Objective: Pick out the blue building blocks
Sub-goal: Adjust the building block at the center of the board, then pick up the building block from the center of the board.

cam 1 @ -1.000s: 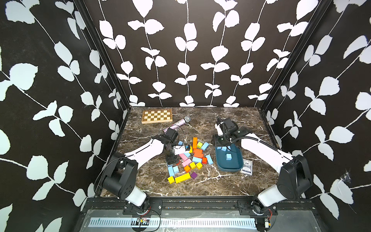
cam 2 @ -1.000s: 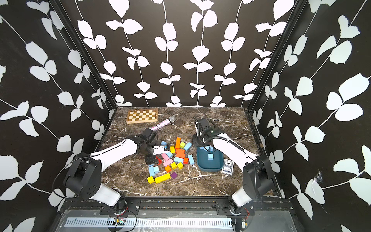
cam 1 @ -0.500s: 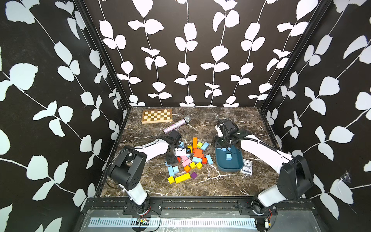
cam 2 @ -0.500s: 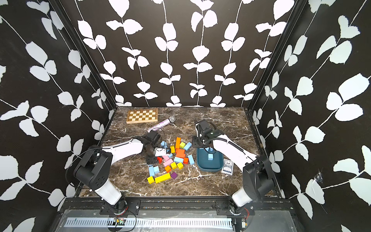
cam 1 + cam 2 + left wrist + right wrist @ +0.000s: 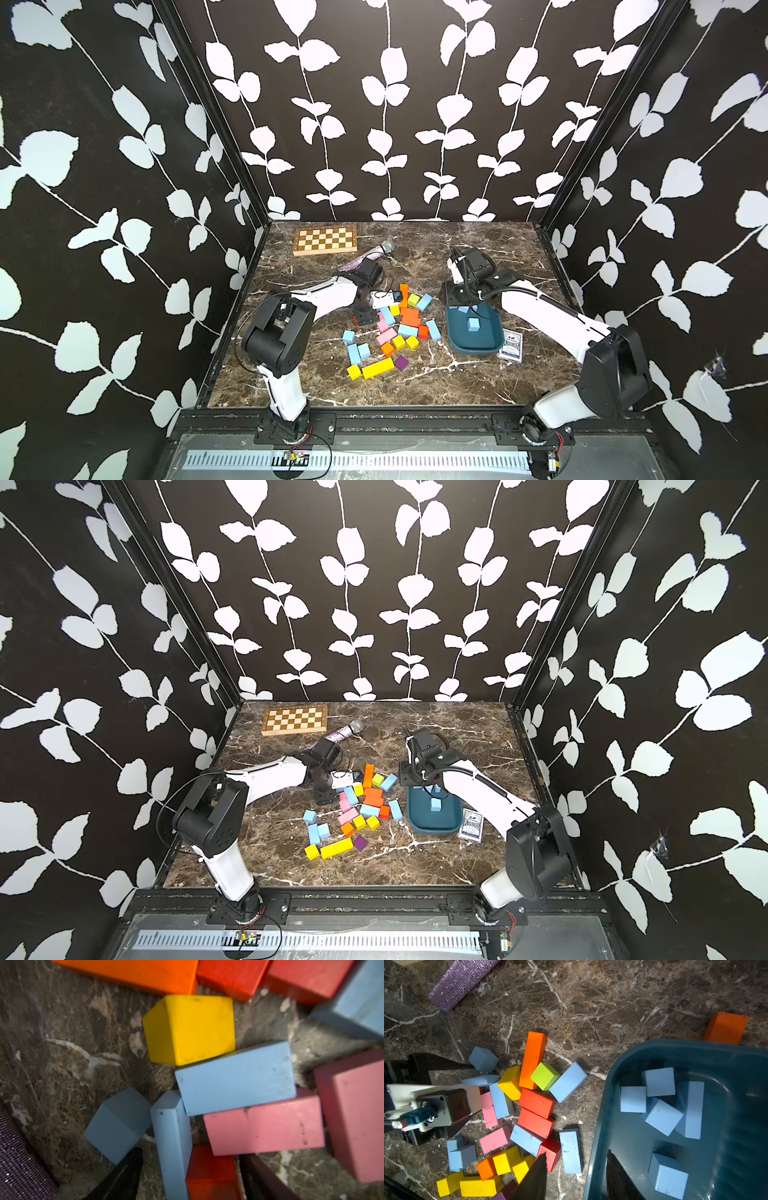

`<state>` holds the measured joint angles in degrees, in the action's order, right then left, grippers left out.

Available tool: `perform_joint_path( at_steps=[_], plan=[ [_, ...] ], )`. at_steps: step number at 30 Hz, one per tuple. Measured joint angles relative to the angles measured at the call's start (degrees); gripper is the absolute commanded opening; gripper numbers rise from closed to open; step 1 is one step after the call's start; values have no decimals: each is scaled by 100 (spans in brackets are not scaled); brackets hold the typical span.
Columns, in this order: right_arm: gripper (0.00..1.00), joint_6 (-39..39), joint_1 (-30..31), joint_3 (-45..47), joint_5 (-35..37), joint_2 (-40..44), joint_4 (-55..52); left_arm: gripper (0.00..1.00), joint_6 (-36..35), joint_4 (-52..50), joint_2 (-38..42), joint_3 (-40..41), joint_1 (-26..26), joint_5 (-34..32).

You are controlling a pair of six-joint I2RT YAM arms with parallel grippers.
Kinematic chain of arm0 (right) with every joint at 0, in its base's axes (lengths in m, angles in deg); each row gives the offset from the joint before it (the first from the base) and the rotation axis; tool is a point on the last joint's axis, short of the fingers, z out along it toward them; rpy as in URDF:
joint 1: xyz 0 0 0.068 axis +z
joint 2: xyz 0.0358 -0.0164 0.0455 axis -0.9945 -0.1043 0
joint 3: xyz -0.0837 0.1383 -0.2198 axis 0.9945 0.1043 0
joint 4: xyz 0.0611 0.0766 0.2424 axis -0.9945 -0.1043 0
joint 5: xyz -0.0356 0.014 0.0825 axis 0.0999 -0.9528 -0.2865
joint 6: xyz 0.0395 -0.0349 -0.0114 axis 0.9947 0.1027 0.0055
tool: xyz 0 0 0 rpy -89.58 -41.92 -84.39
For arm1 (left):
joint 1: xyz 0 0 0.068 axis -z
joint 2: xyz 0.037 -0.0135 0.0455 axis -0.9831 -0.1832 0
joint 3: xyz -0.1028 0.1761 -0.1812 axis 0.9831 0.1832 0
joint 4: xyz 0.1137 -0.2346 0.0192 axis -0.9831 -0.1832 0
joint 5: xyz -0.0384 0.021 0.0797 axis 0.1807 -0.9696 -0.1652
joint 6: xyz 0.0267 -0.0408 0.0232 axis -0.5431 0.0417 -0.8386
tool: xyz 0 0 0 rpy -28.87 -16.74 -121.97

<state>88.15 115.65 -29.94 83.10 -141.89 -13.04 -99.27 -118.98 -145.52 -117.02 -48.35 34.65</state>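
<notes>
Left wrist view: your left claw (image 5: 188, 1153) hangs low at the edge of the pile (image 5: 405, 328). Its fingers are spread and pinch nothing. A thin blue bar (image 5: 172, 1136) standing on edge and a red block (image 5: 209, 1174) sit in the gap between them. A blue cube (image 5: 118, 1124) lies just outside one finger. A broader blue block (image 5: 236, 1082) lies just ahead of the claw, touching a yellow cube (image 5: 189, 1028) and a pink block (image 5: 264, 1128).

Over the past second the left arm (image 5: 328, 295) has swung its elbow in toward the pile, as both top views show, while the claw has shifted sideways. The right arm (image 5: 540, 307) has barely stirred. That looks like the left arm lining up a pick it has not yet made. The red block crowding the bar is the likely snag: close now and you may pinch both.

Your right claw (image 5: 576, 1152) hovers partly spread and empty, one finger over the pile's edge, the other over the dark teal tray (image 5: 695, 1046). In the tray, ahead of that claw, lie five of the blue building blocks (image 5: 661, 1115), four that look like cubes and one bar. Four of them are bunched together, and one cube sits apart, nearer the claw. Roughly nine more blue pieces remain on the bench (image 5: 612, 1001) in the pile, so the sort looks about a third done.
</notes>
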Motion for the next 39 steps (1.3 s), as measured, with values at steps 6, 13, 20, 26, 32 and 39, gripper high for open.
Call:
perform_joint_path(
  at_steps=[6, 13, 20, 26, 32, 39],
  plan=[
    [45, 0, 42, -2, 15, 48, -35, 79, 332, -229, 153, -284, 0, 470],
    [45, -74, 177, -149, -70, -4, -142, 80, 302, -520, 474, -426, 0, 713],
    [45, -131, 284, -245, -155, -144, -146, 80, -101, -848, 474, -426, 0, 634],
    [45, -129, 286, -245, -160, -149, -151, 80, -90, -855, 389, -426, 0, 402],
    [45, -127, 286, -245, -162, -149, -149, 73, 118, -651, 157, -457, 0, 192],
    [45, -109, 293, -245, -164, -149, -146, 57, 420, -516, -315, -732, 0, 111]
  ],
)
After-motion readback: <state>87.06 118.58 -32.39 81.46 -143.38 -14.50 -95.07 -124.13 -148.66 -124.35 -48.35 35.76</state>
